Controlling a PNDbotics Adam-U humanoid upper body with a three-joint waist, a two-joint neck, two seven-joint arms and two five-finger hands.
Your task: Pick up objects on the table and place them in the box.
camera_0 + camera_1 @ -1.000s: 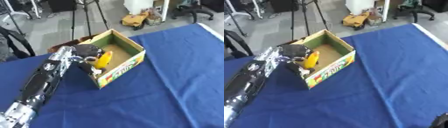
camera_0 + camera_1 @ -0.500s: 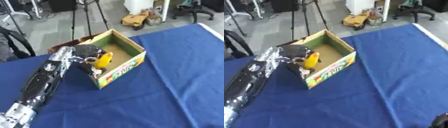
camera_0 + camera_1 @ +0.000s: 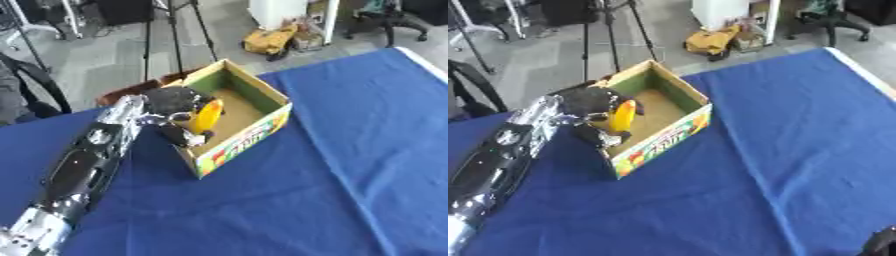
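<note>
An open cardboard box [image 3: 260,125] with a green inside and a fruit print on its front stands on the blue table, left of centre. My left hand [image 3: 172,102] hangs over the box's left wall, fingers curled round a yellow, banana-like object [image 3: 207,116]. The object points up, just inside that wall. My left arm [image 3: 83,170] stretches from the lower left corner up to the box. A dark bit of my right hand [image 3: 882,242] shows at the lower right corner of the right eye view; its fingers are hidden.
The blue cloth-covered table [image 3: 350,165] spreads right of and in front of the box. Its far edge runs just behind the box. Beyond it lie grey floor, a tripod [image 3: 175,30], a yellow item [image 3: 269,39] and chair legs.
The left hand with the yellow object has stayed almost still at the box's left wall. The box has not moved.
</note>
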